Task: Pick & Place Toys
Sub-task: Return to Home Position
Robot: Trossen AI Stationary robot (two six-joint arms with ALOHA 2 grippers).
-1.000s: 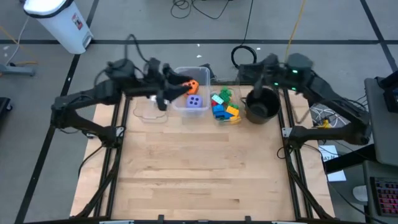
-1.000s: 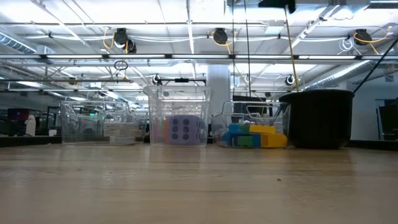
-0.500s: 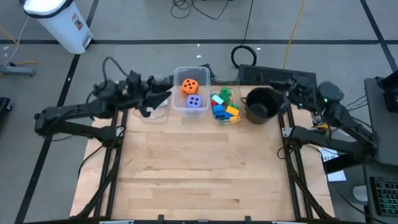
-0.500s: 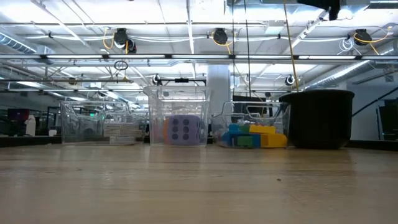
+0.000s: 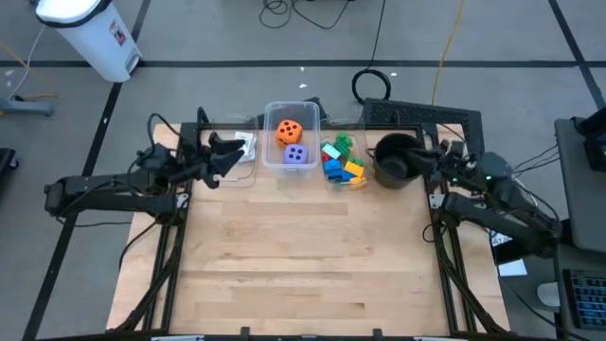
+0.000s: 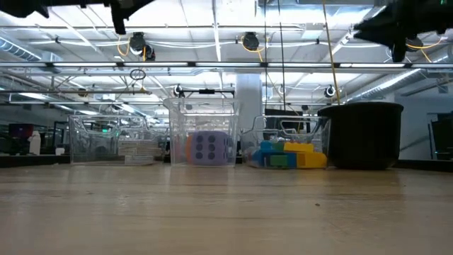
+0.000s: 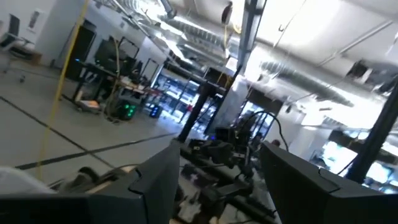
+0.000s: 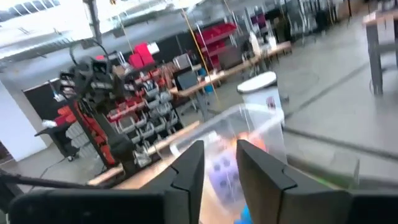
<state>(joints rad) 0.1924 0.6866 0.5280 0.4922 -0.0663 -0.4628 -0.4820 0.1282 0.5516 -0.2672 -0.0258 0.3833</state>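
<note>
An orange foam die with dark dots and a purple foam die with dots lie side by side in a clear plastic bin. It is the second bin out from the black pot on the wooden table. In the low view the purple die shows six dots and hides most of the orange one.

The small red, green, yellow and blue plastic bricks are heaped in another clear bin just beside the pot. A third clear bin stands farthest from the pot. The low view shows a flat white stack in it that looks like playing cards.

The left gripper hangs above this farthest bin, well apart from the pot and just beside the dice bin. It touches no toy. Its wrist view shows the fingers spread wide with nothing between them.

The right gripper hovers with its fingers over the pot. It is higher than the pot's rim and clear of the bricks. Its fingers are parted by a narrow gap and hold nothing.
</note>
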